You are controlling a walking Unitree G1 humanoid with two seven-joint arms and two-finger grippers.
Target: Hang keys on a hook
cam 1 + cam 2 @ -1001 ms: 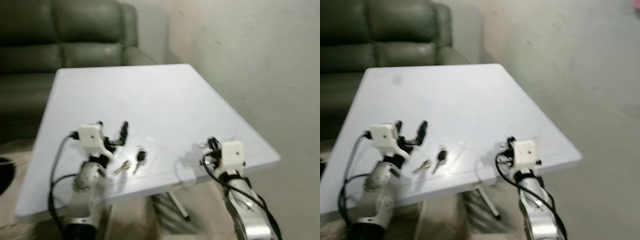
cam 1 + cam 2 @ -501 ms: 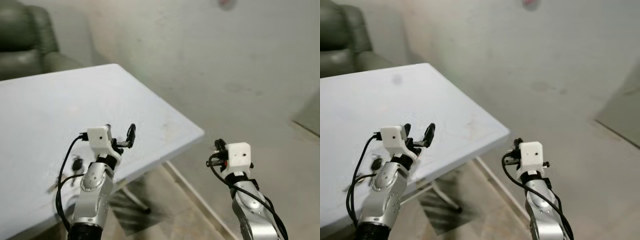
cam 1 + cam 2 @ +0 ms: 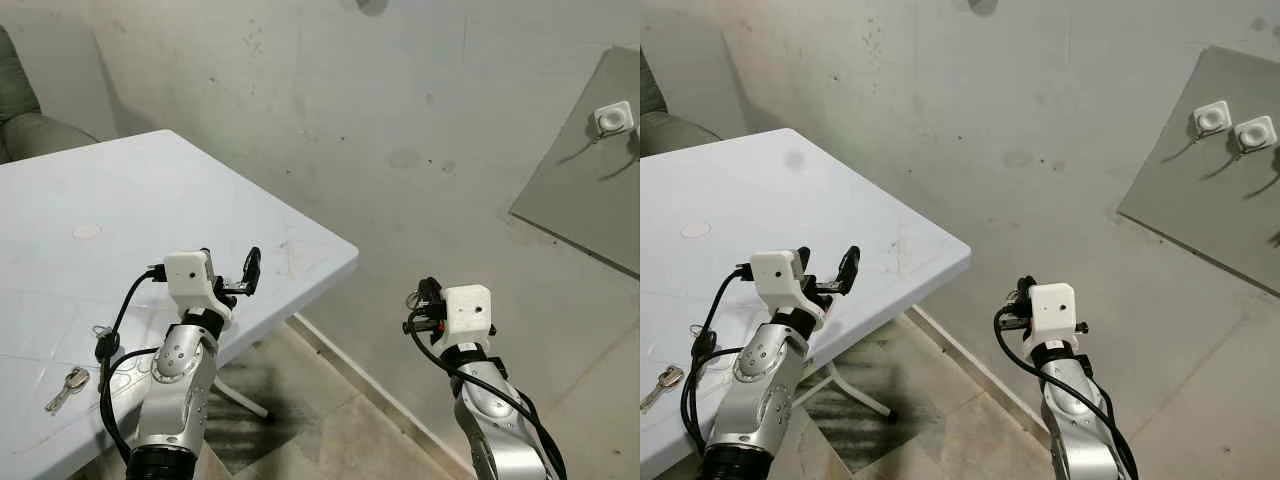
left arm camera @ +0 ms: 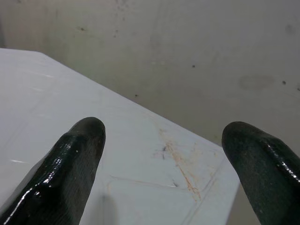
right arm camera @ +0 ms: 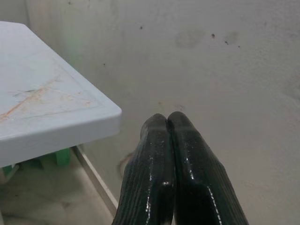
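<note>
Left gripper (image 3: 228,276) raised over the white bench (image 3: 150,200) near its right corner, fingers spread wide, holding nothing; right gripper (image 5: 168,123) held off the bench's right side, facing the wall, fingers pressed together, holding a key; keys (image 3: 68,382) lying on the bench at near left, behind the left arm; white hooks (image 3: 1234,127) on a grey panel (image 3: 1200,190) at far right.

My camera has swung round to the right: the sofa has slid mostly out of sight, and the keys (image 3: 72,379) now sit at the left edge, behind my left gripper (image 3: 228,272). The table (image 3: 300,240) corner is centred, and a grey board (image 3: 1200,170) with white hooks (image 3: 1212,118) has appeared on the wall.
</note>
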